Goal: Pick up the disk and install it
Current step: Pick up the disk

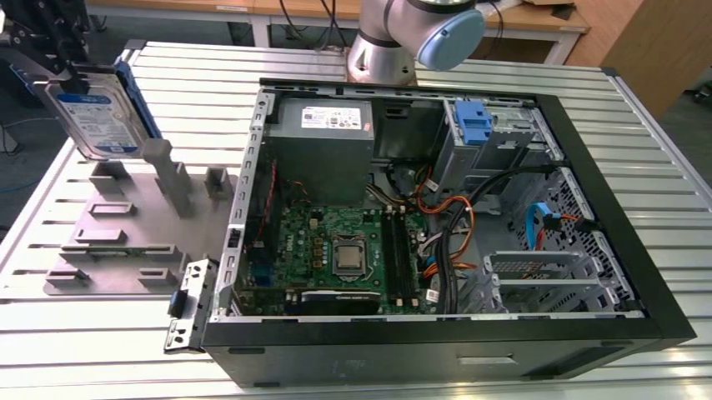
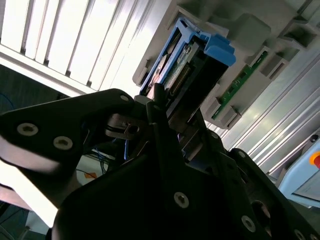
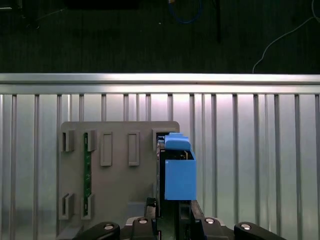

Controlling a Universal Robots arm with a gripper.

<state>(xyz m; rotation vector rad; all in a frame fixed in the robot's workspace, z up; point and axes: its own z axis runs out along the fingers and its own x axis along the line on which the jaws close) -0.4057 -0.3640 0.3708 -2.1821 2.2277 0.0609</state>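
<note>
You are looking at one robot arm whose black hand (image 1: 69, 82) is clenching the disk (image 1: 98, 117), a flat rectangular silver metal hard drive with a blue-and-white label and blue plastic side rails. The disk is hanging at the exterior view's left, over a grey slotted fixture plate (image 1: 112, 242) lying on the ribbed aluminium desk (image 1: 89, 350), well apart from the open black computer case (image 1: 445, 343). In the second wrist view the fingers (image 2: 161, 125) are flanking the disk (image 2: 187, 67).

The disk is standing on edge, its long axis running up and down and leaning slightly, its label facing the exterior camera. Its lower edge may not be clearing the plate's slot; the view is too poor to tell. If it is catching there, sideways travel is likely to twist it in the grip. The pinch is sitting near one end, so a swing could loosen it, and the case wall is inviting a knock.
</note>
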